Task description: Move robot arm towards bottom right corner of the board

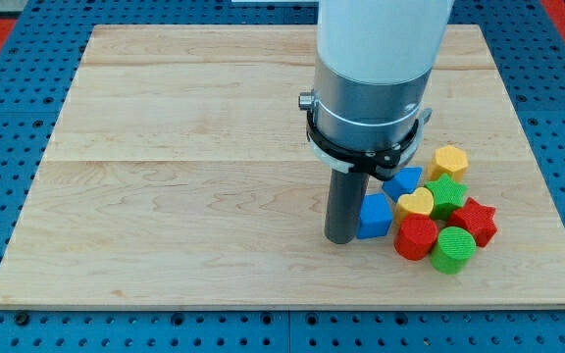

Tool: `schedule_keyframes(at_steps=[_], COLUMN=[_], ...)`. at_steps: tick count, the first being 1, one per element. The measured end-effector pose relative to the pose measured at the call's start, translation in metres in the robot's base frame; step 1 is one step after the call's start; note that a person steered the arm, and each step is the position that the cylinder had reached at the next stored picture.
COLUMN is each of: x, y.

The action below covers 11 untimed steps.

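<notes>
1. The arm enters from the view's top, a white cylinder hanging vertically.
2. A grey collar with a black clamp rings its lower end.
3. The dark rod points straight down, upright.
4. My tip rests low, right of the view's centre.

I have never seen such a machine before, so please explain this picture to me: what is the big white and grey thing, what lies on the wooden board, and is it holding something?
The big white and grey cylinder is the end of a robot arm. It has no hand. It ends in a straight dark rod, and my tip, the rod's lower end, slides on the wooden board to push blocks. It holds nothing.

There is one picture, from a camera looking down at the board from its near edge.

All the blocks sit in one cluster on the view's right: a blue block touching the tip's right side, another blue block, a yellow heart, a yellow block, a green star, a red star, a red cylinder and a green cylinder.

The bottom right corner lies beyond this cluster.
</notes>
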<state>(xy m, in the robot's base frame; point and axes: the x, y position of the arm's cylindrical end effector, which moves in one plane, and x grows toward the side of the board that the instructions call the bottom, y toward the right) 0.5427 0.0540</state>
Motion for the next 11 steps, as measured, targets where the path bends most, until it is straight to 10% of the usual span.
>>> schedule_keyframes(at_steps=[11], x=[0.076], y=[0.028])
